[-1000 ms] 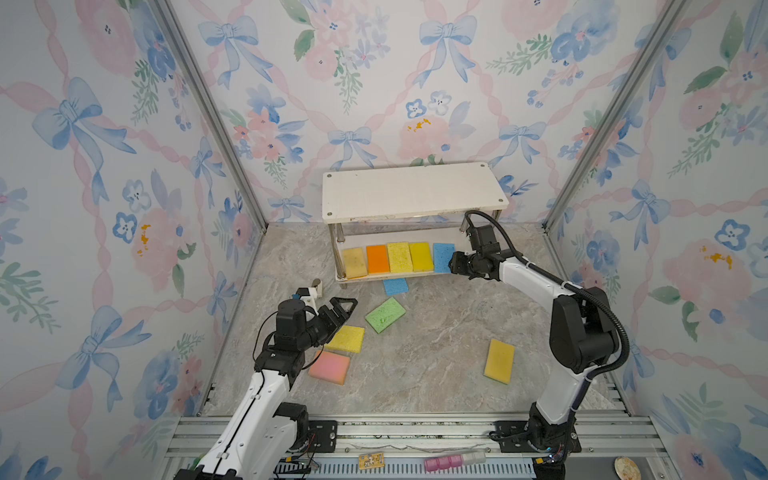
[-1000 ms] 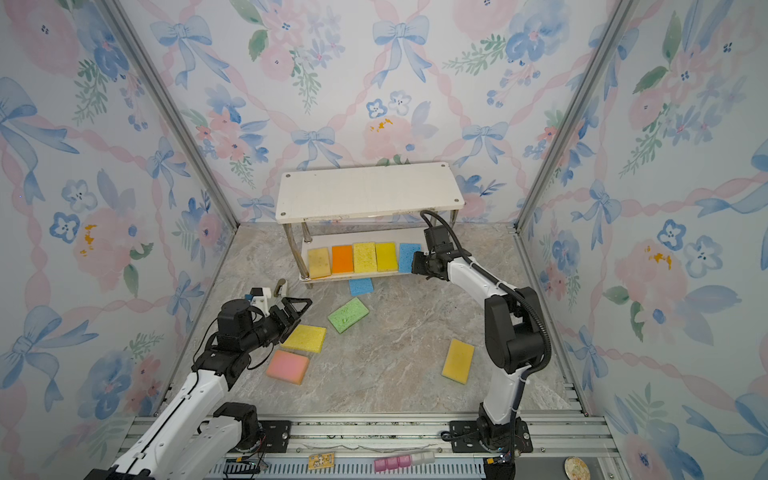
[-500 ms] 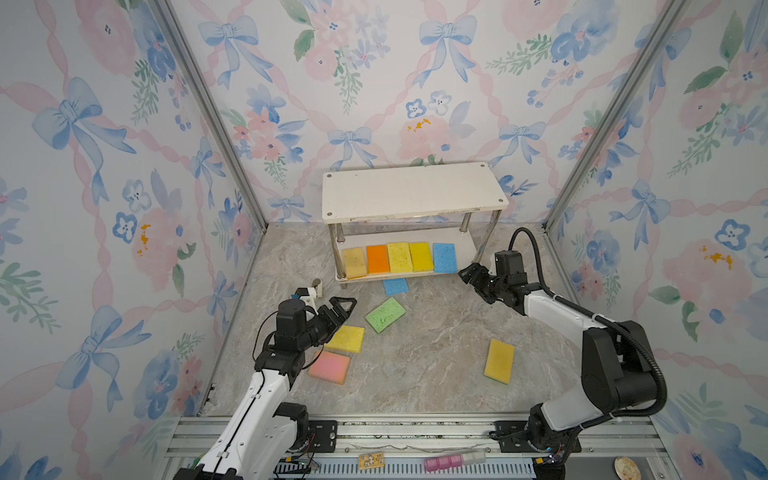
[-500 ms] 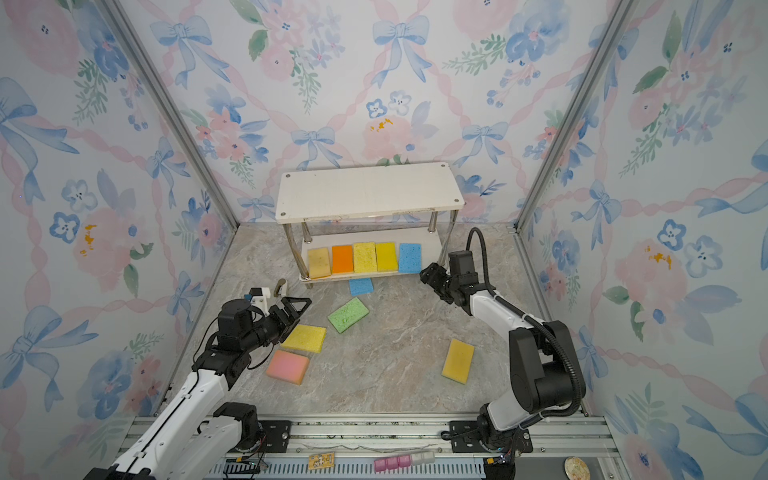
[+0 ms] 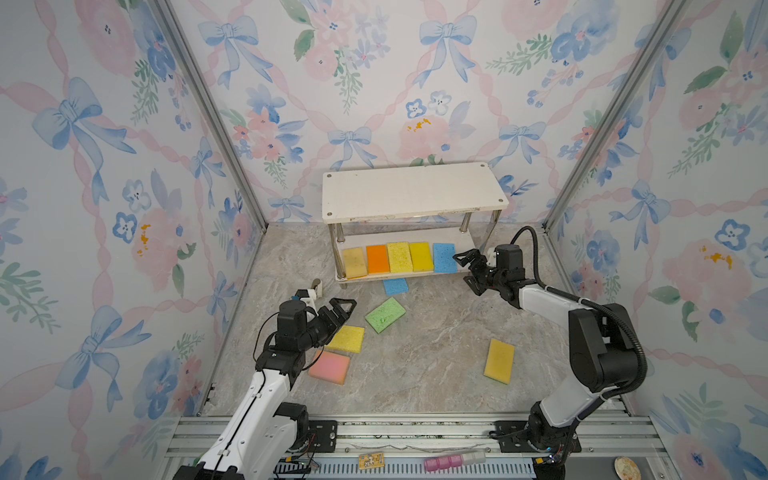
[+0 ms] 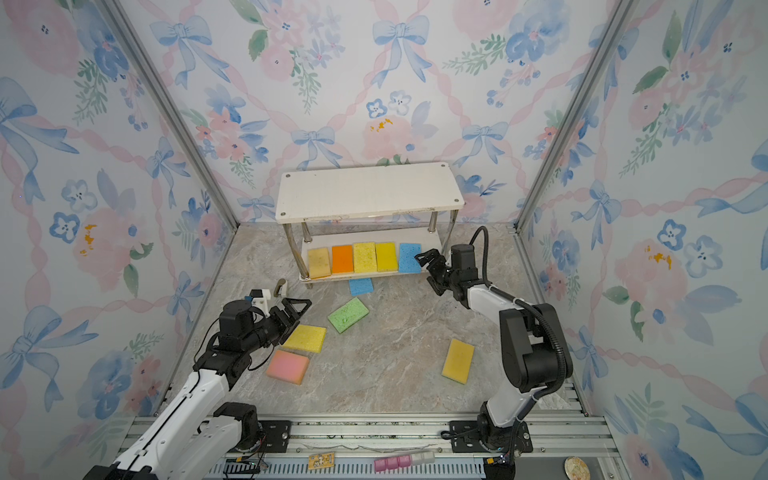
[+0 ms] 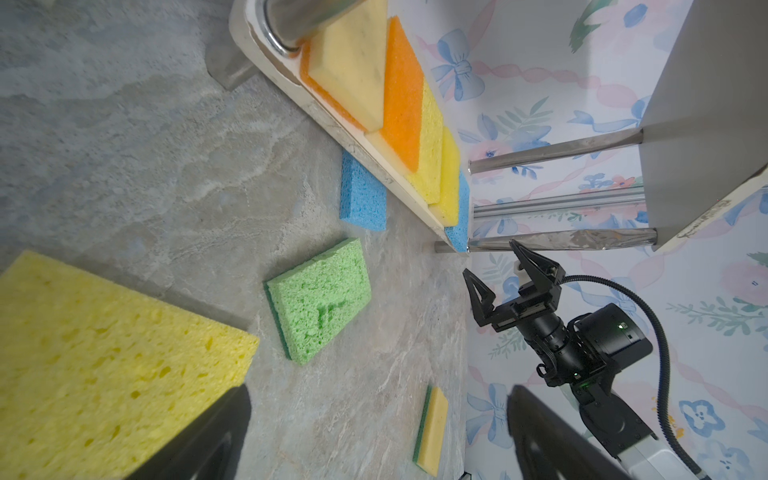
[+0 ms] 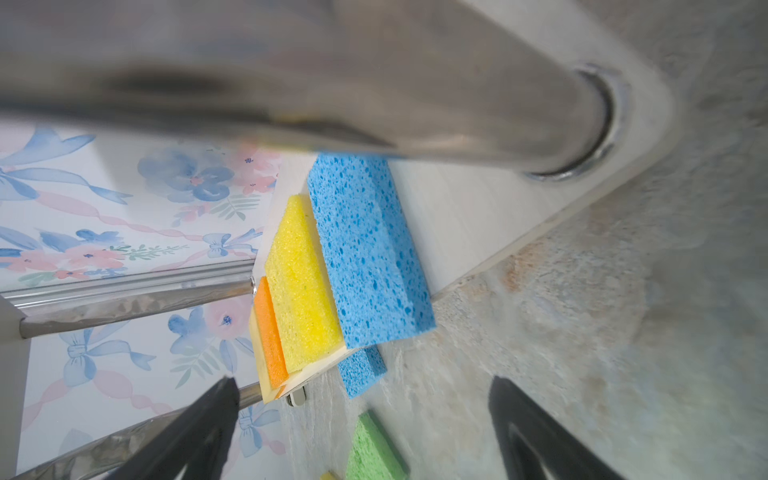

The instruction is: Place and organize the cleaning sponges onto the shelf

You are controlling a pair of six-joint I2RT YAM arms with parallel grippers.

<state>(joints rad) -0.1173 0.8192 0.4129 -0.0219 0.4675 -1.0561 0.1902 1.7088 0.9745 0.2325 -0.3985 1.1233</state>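
Observation:
The white shelf point(image 5: 415, 189) point(image 6: 370, 191) stands at the back in both top views. Its lower tier holds a row of cleaning sponges: tan-yellow point(image 5: 354, 262), orange point(image 5: 377, 259), two yellow point(image 5: 399, 257), and blue point(image 5: 444, 257) point(image 8: 365, 253) at the right end. On the floor lie a blue sponge point(image 5: 395, 286), a green one point(image 5: 385, 314) point(image 7: 320, 297), a yellow one point(image 5: 347, 338) point(image 7: 104, 365), a pink one point(image 5: 330, 367) and a yellow one point(image 5: 499, 360). My left gripper point(image 5: 338, 313) point(image 7: 376, 399) is open and empty over the yellow sponge's edge. My right gripper point(image 5: 463, 270) point(image 8: 361, 386) is open and empty just right of the shelf's blue sponge.
Flowered walls close in the marble floor on three sides, with slanted metal frame posts point(image 5: 208, 116) at the back corners. A shelf post point(image 8: 374, 83) fills the near field of the right wrist view. An aluminium rail point(image 5: 395, 432) runs along the front.
My right gripper has let go of the blue sponge on the lower tier, opened wide and drawn back to the right of the shelf. The left arm has stayed put.

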